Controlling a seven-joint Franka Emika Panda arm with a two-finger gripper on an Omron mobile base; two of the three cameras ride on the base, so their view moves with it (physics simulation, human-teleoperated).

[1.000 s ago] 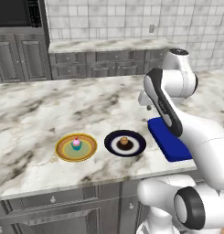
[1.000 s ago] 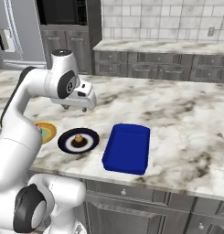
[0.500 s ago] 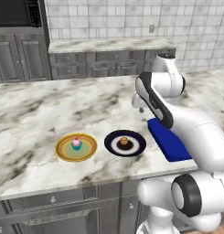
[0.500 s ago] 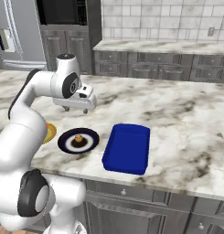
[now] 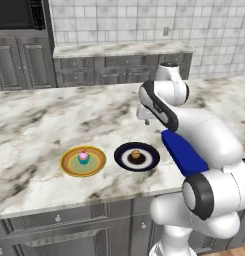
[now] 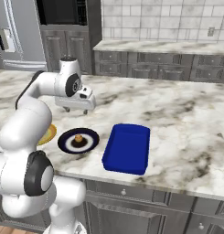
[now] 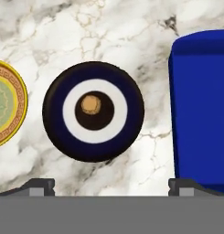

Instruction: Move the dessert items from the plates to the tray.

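1. The tool (image 6: 78, 111) hung above the marble worktop (image 6: 186, 119), behind the navy plate (image 6: 78, 140), and touched nothing.
2. Its fingers (image 7: 39, 187) stood spread wide (one tip towards each side of the hand view), with nothing between them.
3. The tan-topped cupcake (image 7: 91, 104) sat at the centre of the navy plate, on its brown middle.
4. The pink-frosted cupcake (image 5: 83, 157) sat on the yellow-rimmed plate (image 5: 68, 167), just left of the navy plate in the left base view.
5. The blue tray (image 6: 127, 147) lay just right of the navy plate, apart from it, with no dessert on it.
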